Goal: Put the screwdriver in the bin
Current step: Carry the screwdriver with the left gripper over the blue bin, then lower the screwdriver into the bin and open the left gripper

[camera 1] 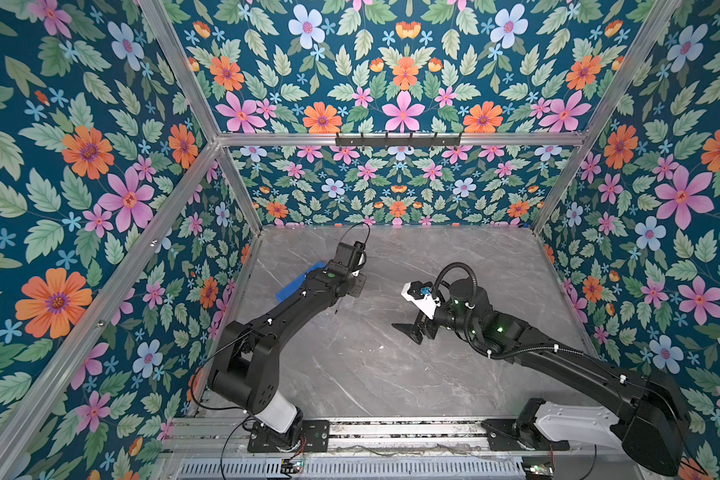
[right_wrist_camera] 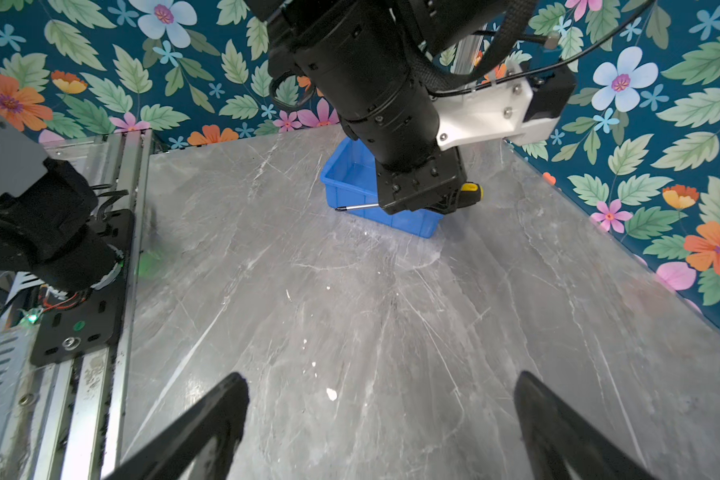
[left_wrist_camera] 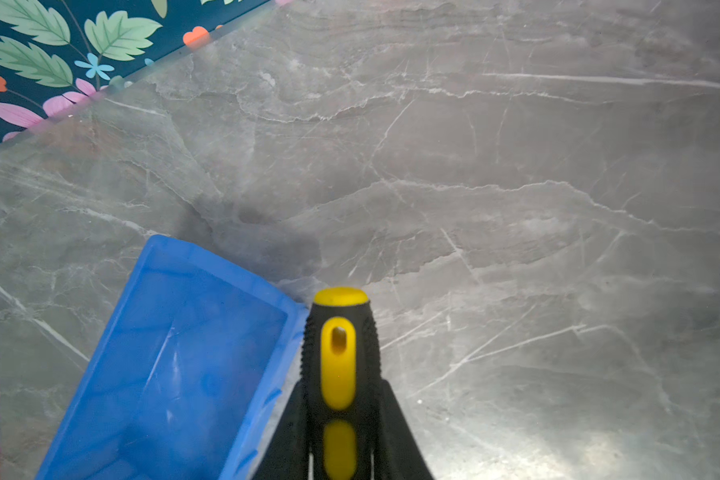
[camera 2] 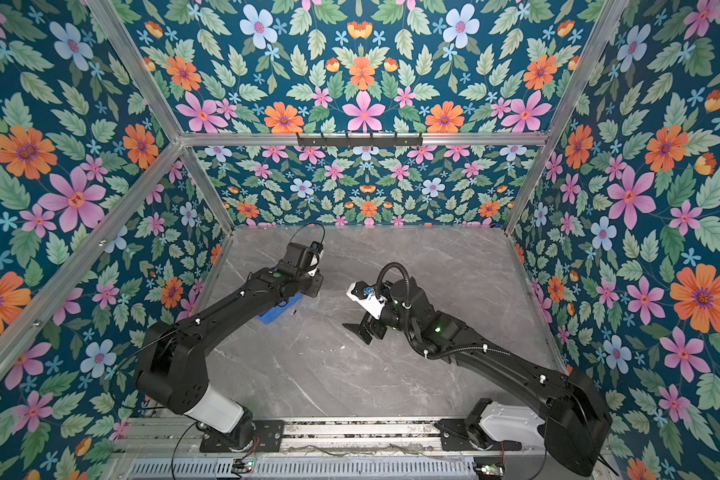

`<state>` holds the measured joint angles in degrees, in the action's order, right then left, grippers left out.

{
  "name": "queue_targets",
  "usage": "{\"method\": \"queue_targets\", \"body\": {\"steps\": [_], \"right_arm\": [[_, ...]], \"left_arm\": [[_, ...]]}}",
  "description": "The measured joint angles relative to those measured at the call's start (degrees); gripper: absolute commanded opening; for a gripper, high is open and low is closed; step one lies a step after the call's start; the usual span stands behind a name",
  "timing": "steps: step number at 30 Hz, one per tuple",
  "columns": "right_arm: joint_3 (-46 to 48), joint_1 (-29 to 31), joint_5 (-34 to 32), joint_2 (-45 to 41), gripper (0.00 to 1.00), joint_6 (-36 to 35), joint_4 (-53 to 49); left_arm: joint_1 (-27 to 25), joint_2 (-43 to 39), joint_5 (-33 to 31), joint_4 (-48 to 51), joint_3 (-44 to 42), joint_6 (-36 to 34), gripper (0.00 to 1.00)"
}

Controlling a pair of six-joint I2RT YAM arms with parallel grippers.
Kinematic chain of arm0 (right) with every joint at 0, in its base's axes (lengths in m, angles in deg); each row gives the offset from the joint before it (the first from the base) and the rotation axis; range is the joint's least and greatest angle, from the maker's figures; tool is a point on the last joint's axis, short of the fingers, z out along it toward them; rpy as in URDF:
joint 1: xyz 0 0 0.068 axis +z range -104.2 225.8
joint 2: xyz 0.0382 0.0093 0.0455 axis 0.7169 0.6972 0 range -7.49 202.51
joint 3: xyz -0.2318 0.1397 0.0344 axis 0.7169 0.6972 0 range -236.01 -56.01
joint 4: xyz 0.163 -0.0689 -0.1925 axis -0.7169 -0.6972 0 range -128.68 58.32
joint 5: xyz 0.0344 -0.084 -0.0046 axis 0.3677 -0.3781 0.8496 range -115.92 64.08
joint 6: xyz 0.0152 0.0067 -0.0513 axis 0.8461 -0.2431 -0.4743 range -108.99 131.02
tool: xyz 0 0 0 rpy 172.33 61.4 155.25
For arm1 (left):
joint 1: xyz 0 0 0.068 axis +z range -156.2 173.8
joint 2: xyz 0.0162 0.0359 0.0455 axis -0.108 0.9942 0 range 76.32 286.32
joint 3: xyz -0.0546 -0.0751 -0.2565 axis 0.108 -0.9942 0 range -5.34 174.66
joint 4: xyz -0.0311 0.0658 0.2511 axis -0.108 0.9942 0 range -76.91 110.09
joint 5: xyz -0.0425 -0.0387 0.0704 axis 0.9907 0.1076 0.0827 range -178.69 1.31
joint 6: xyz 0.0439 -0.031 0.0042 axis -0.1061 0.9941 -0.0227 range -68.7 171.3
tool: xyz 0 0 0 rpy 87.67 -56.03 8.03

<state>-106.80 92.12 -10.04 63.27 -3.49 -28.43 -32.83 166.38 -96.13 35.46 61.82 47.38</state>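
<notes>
- Left fingers (left_wrist_camera: 288,436): black, wedge-shaped, drawn narrow and clamped on the screwdriver's handle, one on each side. You hold it by the thick grip, probably because the shaft is too thin to pinch securely.
- Screwdriver (left_wrist_camera: 338,361): short, with a black knurled rubber handle, yellow inlays and a yellow butt cap. The thin bright metal shaft (right_wrist_camera: 358,206) ends in a dark tip. It is carried roughly level and clear of the desk, just beside the bin's long side wall, and nothing shows it over the bin's hollow. It is not yet in the bin.
- Bin (left_wrist_camera: 184,353): bright blue moulded plastic, a shallow rectangle with low walls, a turned rim and a smooth, slightly glossy floor. It is empty and lies flat on the desk. The open top should take the tool lying flat, but by my reading you must first shift the tool sideways over the bin.
- Right fingers (right_wrist_camera: 213,419): black and tapered, spread wide with nothing between them. They are parked low, well apart from the bin, which leaves the left arm room.
- Desk (left_wrist_camera: 516,166): a hard grey slab with a marble pattern, white veins and a slight sheen. A few white flecks lie between the bin and the right fingers.
</notes>
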Motion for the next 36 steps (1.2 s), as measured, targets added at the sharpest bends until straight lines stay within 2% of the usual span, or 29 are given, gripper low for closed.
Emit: {"method": "queue_targets", "body": {"steps": [12, 18, 27, 36], "right_arm": [[-5.9, 3.3, -5.5, 10.1, 0.99, 1.1, 6.8], [-8.8, 3.5, -7.0, 14.9, 0.99, 2.1, 9.4], [-10.0, 3.5, -7.5, 17.4, 0.99, 2.8, 12.0], [-10.0, 3.5, -8.5, 17.6, 0.99, 2.8, 12.4]], "left_arm": [[9.9, -0.4, 3.6, 1.0, -1.1, -16.3, 0.0], [13.2, 0.8, 4.4, -1.2, -2.6, -23.1, 0.0], [17.2, 3.5, 4.5, -6.1, -4.4, -28.1, 0.0], [17.7, 7.2, 6.0, -10.7, -5.4, -30.9, 0.0]]}}
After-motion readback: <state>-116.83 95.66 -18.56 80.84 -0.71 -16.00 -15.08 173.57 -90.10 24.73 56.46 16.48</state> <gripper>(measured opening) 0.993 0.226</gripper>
